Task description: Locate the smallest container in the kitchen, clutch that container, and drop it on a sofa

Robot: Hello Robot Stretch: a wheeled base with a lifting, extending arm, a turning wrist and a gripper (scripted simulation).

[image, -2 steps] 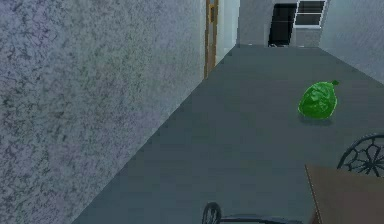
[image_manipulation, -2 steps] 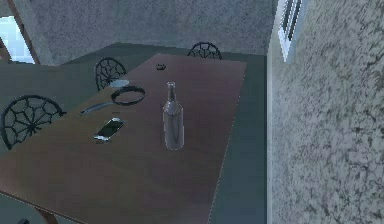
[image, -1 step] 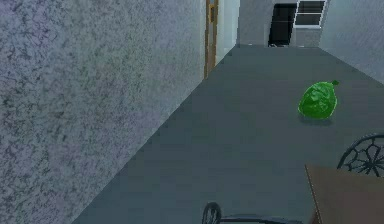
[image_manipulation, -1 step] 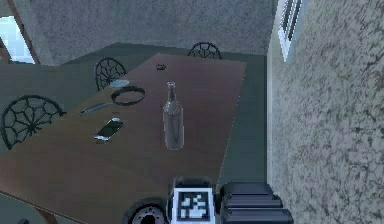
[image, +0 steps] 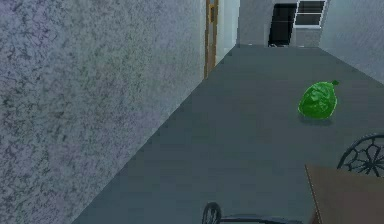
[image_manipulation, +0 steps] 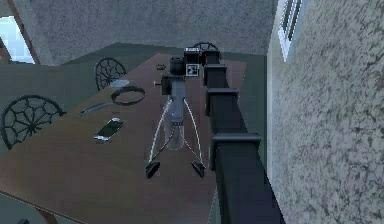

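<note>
near the worktop's (image_manipulation: pixel 90 170) edge, a pale blob (image_manipulation: pixel 179 141) shows between the fingers (image_manipulation: pixel 157 150)
whether they hold it: cannot tell.

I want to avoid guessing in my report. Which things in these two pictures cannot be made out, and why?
- Arm side view: whether the fingers hold anything; the table lies right behind them.
- Arm side view: the small flat thing on the table, too small to name.
- Forward view: the chair, cut off by the right edge.
- Forward view: the dark ring, cut off by the bottom edge.
</note>
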